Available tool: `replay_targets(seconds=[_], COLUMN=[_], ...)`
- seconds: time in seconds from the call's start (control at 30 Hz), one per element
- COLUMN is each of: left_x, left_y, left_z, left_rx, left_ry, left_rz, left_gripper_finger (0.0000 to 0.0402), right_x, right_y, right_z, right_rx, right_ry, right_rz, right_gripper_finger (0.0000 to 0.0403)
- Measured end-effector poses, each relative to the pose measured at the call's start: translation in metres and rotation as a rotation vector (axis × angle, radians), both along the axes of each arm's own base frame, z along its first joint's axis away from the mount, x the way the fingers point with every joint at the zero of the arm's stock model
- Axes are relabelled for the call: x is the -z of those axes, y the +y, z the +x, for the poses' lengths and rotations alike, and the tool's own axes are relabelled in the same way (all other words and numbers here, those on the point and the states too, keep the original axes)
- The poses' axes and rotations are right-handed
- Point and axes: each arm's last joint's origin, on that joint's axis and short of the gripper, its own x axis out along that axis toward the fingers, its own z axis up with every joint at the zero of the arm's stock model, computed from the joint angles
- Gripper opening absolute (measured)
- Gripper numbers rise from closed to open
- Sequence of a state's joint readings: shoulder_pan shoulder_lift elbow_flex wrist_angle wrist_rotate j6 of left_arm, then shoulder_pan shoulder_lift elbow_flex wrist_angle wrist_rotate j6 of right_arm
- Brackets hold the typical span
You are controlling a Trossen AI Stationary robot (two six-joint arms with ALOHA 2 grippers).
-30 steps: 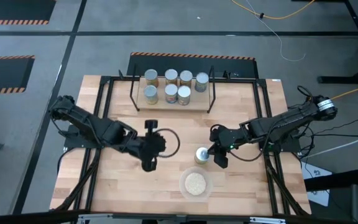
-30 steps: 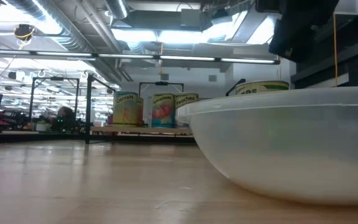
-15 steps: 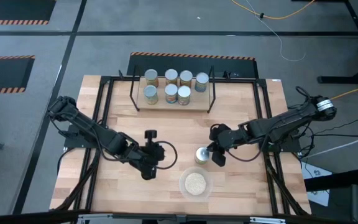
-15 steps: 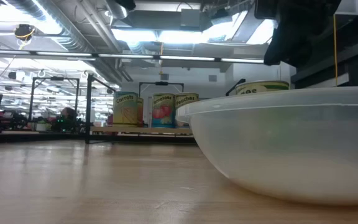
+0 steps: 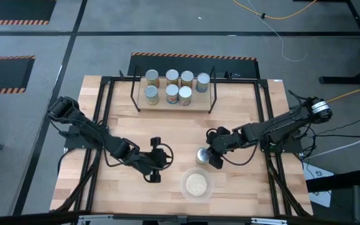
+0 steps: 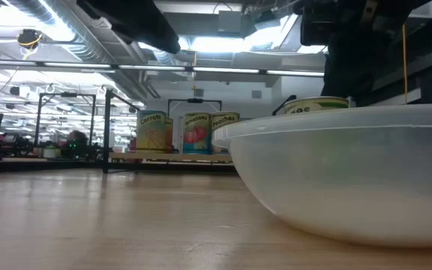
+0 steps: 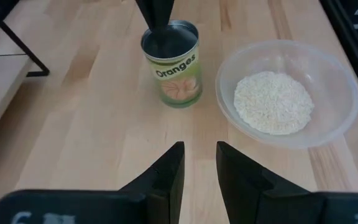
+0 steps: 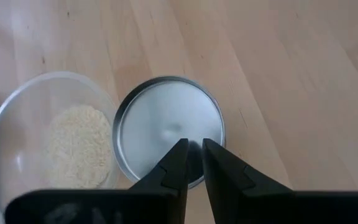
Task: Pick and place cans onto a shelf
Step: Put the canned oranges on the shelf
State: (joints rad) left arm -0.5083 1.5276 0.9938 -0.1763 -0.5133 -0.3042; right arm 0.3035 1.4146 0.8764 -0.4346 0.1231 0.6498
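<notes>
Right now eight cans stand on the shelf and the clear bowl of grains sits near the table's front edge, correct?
Not quite: the shelf holds seven cans; the eighth, the Oranges can, stands on the table beside the bowl, as the high view shows.
</notes>
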Motion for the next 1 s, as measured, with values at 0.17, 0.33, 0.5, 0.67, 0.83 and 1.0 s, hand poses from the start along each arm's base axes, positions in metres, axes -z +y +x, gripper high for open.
replay_targets(seconds=[0.17,0.33,0.5,0.67,0.83,1.0], left_x=[0.0043,0.0030,0.0030,0.0030,0.0030,0.0030], left_y=[0.0003,-0.0002,-0.0002,-0.0001,-0.0001,-0.0001], left_z=[-0.0006,0.0003,0.0003,0.0004,0.0004,0.0003], left_rx=[0.000,0.000,0.000,0.000,0.000,0.000], left_ry=[-0.016,-0.031,-0.031,-0.031,-0.031,-0.031], left_rz=[-0.009,-0.017,-0.017,-0.017,-0.017,-0.017], left_gripper_finger=[0.0086,0.0086,0.0086,0.0086,0.0086,0.0086], right_x=[0.0006,0.0006,0.0007,0.0007,0.0008,0.0014], right_y=[0.0001,0.0001,0.0000,0.0001,0.0000,-0.0001], right_z=[0.0005,0.0004,0.0003,0.0003,0.0002,0.0001], right_rx=[-0.001,-0.001,-0.001,-0.001,-0.001,-0.001], right_ry=[0.002,0.002,0.003,0.004,0.005,0.009], right_rz=[-0.001,-0.002,-0.002,-0.002,-0.003,-0.005], right_gripper_finger=[0.0052,0.0052,0.0052,0.0052,0.0035,0.0007])
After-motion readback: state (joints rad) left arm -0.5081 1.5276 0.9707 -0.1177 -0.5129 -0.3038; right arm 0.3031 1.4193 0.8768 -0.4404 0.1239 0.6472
